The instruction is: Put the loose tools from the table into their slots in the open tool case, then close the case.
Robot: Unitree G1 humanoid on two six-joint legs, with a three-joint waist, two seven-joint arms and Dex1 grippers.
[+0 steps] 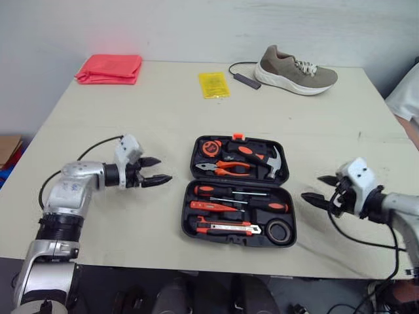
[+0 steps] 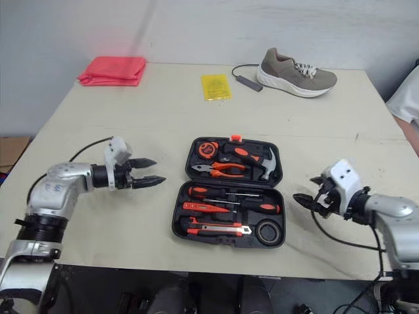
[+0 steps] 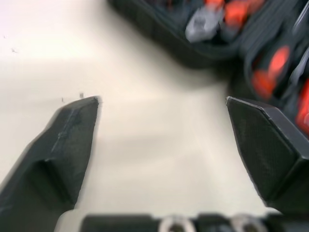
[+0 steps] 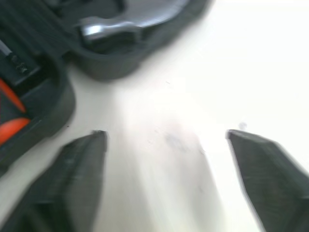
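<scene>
The open tool case lies at the table's near middle. Its far half holds a tape measure, pliers and a hammer. Its near half holds screwdrivers, a utility knife and a tape roll. The left gripper hovers left of it and the right gripper right of it, both spread wide and empty.

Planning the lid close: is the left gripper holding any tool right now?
No, the left gripper is open and empty, hanging to the left of the open tool case.
</scene>
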